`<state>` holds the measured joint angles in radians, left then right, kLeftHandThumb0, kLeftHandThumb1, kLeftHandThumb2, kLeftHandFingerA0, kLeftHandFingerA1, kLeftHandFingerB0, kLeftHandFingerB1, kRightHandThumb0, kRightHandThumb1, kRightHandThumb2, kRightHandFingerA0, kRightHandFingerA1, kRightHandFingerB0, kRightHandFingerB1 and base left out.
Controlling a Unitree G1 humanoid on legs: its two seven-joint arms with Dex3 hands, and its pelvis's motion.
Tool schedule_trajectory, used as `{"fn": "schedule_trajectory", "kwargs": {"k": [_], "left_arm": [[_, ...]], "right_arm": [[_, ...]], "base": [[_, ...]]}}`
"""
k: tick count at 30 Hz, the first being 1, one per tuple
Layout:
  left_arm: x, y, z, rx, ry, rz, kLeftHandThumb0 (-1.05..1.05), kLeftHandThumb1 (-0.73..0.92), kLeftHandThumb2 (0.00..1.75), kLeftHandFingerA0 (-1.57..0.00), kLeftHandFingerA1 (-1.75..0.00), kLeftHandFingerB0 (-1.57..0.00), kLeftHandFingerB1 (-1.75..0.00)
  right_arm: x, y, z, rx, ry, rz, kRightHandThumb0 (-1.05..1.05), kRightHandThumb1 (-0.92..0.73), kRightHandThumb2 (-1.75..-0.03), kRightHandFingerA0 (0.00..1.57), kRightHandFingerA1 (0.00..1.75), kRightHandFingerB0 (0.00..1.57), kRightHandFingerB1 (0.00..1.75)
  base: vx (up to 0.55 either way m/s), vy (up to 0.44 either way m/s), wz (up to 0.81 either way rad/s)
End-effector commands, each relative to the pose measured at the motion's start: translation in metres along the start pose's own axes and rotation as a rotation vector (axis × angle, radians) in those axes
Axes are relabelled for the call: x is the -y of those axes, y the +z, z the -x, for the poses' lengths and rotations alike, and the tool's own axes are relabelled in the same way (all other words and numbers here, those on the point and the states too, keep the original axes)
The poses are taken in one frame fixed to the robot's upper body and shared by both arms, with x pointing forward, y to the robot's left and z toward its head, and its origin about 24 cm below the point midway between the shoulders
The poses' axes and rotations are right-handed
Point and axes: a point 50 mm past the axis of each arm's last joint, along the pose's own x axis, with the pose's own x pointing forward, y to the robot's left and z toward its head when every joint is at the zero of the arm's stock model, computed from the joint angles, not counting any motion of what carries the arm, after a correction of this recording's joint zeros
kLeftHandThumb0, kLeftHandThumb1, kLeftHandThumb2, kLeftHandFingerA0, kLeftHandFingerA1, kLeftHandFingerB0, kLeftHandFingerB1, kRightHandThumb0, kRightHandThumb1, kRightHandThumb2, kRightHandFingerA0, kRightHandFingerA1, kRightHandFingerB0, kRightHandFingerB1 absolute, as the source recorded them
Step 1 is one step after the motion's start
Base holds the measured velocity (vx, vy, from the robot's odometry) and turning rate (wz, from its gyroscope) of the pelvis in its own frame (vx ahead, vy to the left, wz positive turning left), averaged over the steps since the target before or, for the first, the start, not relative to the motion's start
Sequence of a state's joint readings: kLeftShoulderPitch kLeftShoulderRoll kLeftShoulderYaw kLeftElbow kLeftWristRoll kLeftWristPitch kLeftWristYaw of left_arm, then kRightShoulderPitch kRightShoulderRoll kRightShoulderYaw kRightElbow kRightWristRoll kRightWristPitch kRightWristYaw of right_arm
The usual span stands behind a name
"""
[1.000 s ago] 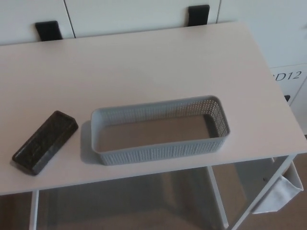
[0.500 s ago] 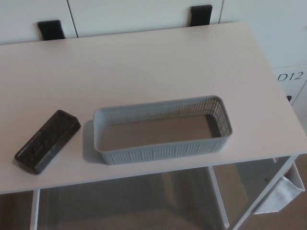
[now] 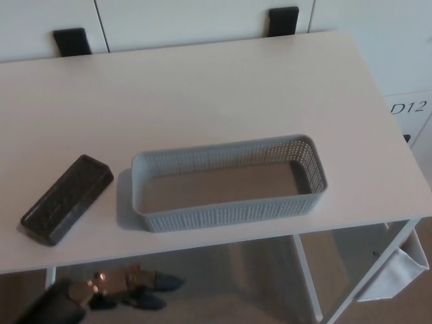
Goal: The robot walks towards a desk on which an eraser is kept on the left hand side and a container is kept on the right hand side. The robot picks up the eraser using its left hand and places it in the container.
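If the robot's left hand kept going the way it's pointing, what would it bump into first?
The left hand sits below the desk's front edge, pointing right. That way looks free up to the desk leg, though depth is hard to judge. It isn't aimed at the eraser.

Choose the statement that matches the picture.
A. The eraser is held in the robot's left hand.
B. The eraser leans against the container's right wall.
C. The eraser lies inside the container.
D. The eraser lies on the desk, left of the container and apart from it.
D: the eraser rests flat on the desk with a gap before the empty container, while the left hand is below the desk edge, holding nothing.
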<state>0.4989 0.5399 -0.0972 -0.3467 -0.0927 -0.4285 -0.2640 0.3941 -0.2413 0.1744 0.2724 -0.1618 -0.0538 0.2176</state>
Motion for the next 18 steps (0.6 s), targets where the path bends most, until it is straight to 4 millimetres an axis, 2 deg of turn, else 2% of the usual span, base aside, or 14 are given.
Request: {"fn": "schedule_trajectory", "kwargs": {"k": [1,2,3,4,5,6,8,9,10,11,12,13,17,18], "left_arm": [[-0.085,0.163,-0.002,0.750,0.408,-0.113,-0.50,0.56,0.58,-0.69,-0.53,-0.52,-0.37],[-0.090,0.159,-0.006,0.704,0.485,-0.173,-0.48,0.57,0.58,-0.62,-0.58,-0.48,-0.38],[-0.097,0.154,-0.010,0.648,0.573,-0.292,-0.56,0.50,0.82,-0.49,-0.66,-0.36,-0.51],[-0.101,0.151,-0.013,0.620,0.613,-0.342,-0.57,0.48,0.82,-0.43,-0.69,-0.30,-0.52],[-0.105,0.148,-0.015,0.582,0.649,-0.390,-0.54,0.61,0.58,-0.34,-0.70,-0.27,-0.47],[-0.112,0.134,-0.021,0.478,0.723,-0.461,-0.61,0.46,0.84,-0.18,-0.63,-0.12,-0.51],[-0.122,0.107,-0.029,0.323,0.803,-0.525,-0.63,0.46,0.84,-0.11,-0.60,-0.07,-0.50],[-0.126,0.096,-0.031,0.257,0.814,-0.556,-0.38,0.47,1.03,-0.01,-0.54,0.00,-0.52],[-0.130,0.080,-0.035,0.176,0.818,-0.570,-0.57,0.58,0.58,0.00,-0.55,-0.01,-0.31],[-0.133,0.066,-0.038,0.117,0.816,-0.564,-0.52,0.50,0.66,0.00,-0.33,-0.01,-0.18],[-0.134,0.057,-0.039,0.059,0.804,-0.576,-0.58,0.48,0.66,0.00,-0.12,0.00,-0.09],[-0.134,0.044,-0.041,-0.016,0.789,-0.578,-0.77,0.36,0.74,0.00,-0.05,0.00,0.00],[-0.138,0.020,-0.046,-0.168,0.762,-0.604,-0.70,0.31,0.70,0.00,0.00,0.00,0.00],[-0.138,0.018,-0.048,-0.188,0.750,-0.599,-0.68,0.38,0.53,0.00,0.00,0.00,0.00]], "right_arm": [[0.008,-0.010,0.006,-0.018,-0.017,0.008,-0.18,-0.50,-0.55,0.58,0.43,0.42,0.39],[0.008,-0.009,0.006,-0.018,-0.019,0.021,-0.19,-0.50,-0.55,0.58,0.43,0.42,0.39],[0.008,-0.009,0.005,-0.016,-0.019,0.008,-0.18,-0.50,-0.55,0.58,0.44,0.41,0.39],[0.008,-0.009,0.004,-0.015,-0.018,0.014,-0.19,-0.50,-0.54,0.57,0.44,0.41,0.39],[0.008,-0.009,0.004,-0.014,-0.018,0.024,-0.20,-0.50,-0.55,0.58,0.44,0.42,0.39],[0.008,-0.008,0.005,-0.012,-0.020,0.028,-0.19,-0.51,-0.55,0.57,0.44,0.41,0.39],[0.008,-0.008,0.005,-0.013,-0.019,0.017,-0.19,-0.51,-0.55,0.57,0.43,0.41,0.39],[0.008,-0.007,0.005,-0.011,-0.022,0.035,-0.20,-0.51,-0.55,0.57,0.43,0.41,0.39],[0.008,-0.006,0.005,-0.005,-0.024,0.035,-0.20,-0.50,-0.55,0.57,0.43,0.41,0.39],[0.009,-0.006,0.005,-0.007,-0.027,0.035,-0.20,-0.50,-0.55,0.57,0.43,0.41,0.39],[0.009,-0.005,0.005,-0.005,-0.027,0.038,-0.20,-0.51,-0.55,0.58,0.43,0.42,0.39],[0.010,-0.005,0.004,-0.002,-0.029,0.049,-0.20,-0.50,-0.55,0.58,0.43,0.42,0.39],[0.012,-0.004,0.003,0.001,-0.035,0.062,-0.21,-0.50,-0.54,0.59,0.44,0.43,0.40],[0.013,-0.003,0.003,0.002,-0.039,0.061,-0.21,-0.50,-0.55,0.59,0.44,0.43,0.40]], "base": [[0.00,0.000,0.00],[0.00,0.000,0.00],[0.00,0.000,0.00],[0.00,0.000,0.00],[0.00,0.000,0.00],[0.00,0.000,0.00],[0.00,0.000,0.00],[0.00,0.000,0.00],[0.00,0.000,0.00],[0.00,0.000,0.00],[0.00,0.000,0.00],[0.00,0.000,0.00],[0.00,0.000,0.00],[0.00,0.000,0.00]]}}
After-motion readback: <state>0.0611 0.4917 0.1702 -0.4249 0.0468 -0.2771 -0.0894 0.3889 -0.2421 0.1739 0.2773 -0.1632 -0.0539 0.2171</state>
